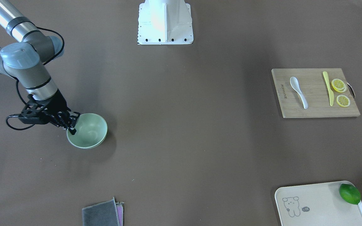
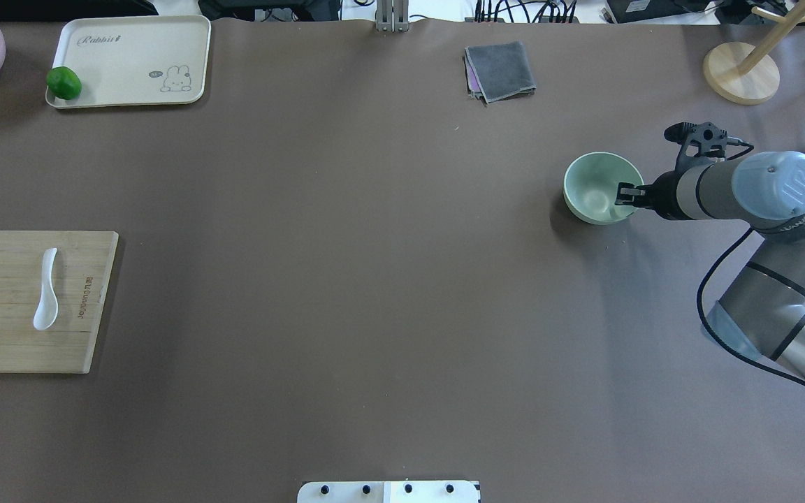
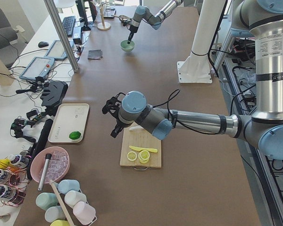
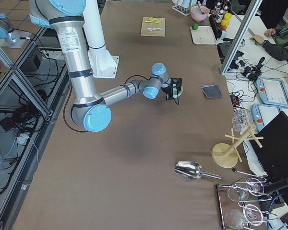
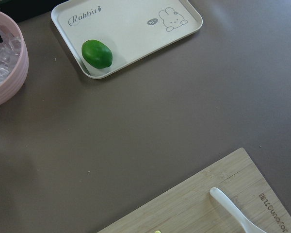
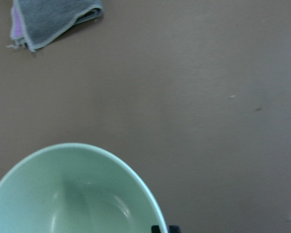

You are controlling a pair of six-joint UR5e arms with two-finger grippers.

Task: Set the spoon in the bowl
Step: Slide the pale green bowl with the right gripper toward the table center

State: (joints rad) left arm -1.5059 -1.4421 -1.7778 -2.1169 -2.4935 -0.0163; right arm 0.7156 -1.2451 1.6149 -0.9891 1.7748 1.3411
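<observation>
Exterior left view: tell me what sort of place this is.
Probably a robotics lab staged for kitchen tasks: a left arm and a right arm mounted at one table, a control tablet on the side bench, and props like a cutting board with lemon slices.

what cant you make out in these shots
Left gripper: seen only in the left side view, small, and in part at the front view's right edge; open or shut unclear.
Right gripper at the bowl rim: small in the exterior views, cut off in its wrist view; grip unclear.
Spoon: scoop cut off by left wrist view's bottom edge.
</observation>
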